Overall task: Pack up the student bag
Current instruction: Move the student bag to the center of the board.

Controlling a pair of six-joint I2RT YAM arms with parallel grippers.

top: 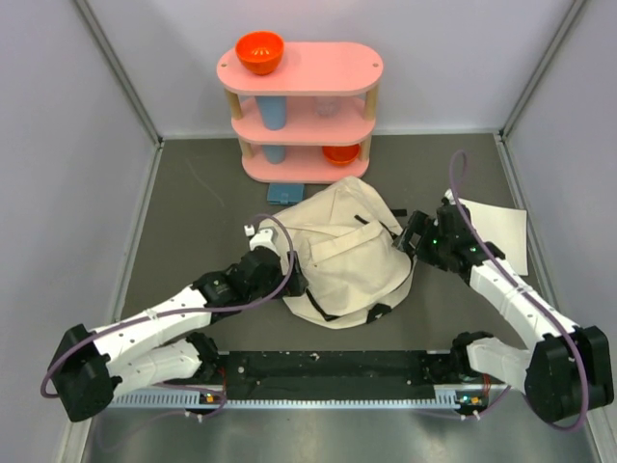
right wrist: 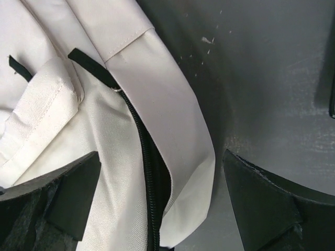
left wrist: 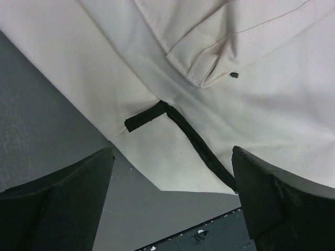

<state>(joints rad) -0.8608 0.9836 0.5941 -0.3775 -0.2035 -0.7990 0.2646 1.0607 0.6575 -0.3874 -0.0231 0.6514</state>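
The cream canvas student bag (top: 342,253) lies flat in the middle of the dark table, with black straps and zipper. My left gripper (top: 295,280) is at the bag's left edge, open, its fingers (left wrist: 63,198) straddling a corner of the cloth (left wrist: 172,157) near a black zipper line (left wrist: 201,149). My right gripper (top: 410,239) is at the bag's right edge, open. In the right wrist view its fingers (right wrist: 261,198) stand either side of the bag's flap (right wrist: 178,136) and its black zipper (right wrist: 149,167), which gapes a little.
A pink three-tier shelf (top: 301,111) stands at the back with an orange bowl (top: 259,52) on top, blue cups (top: 274,113) and another orange bowl (top: 339,153). A blue flat item (top: 284,193) lies before it. A white sheet (top: 501,231) lies at the right.
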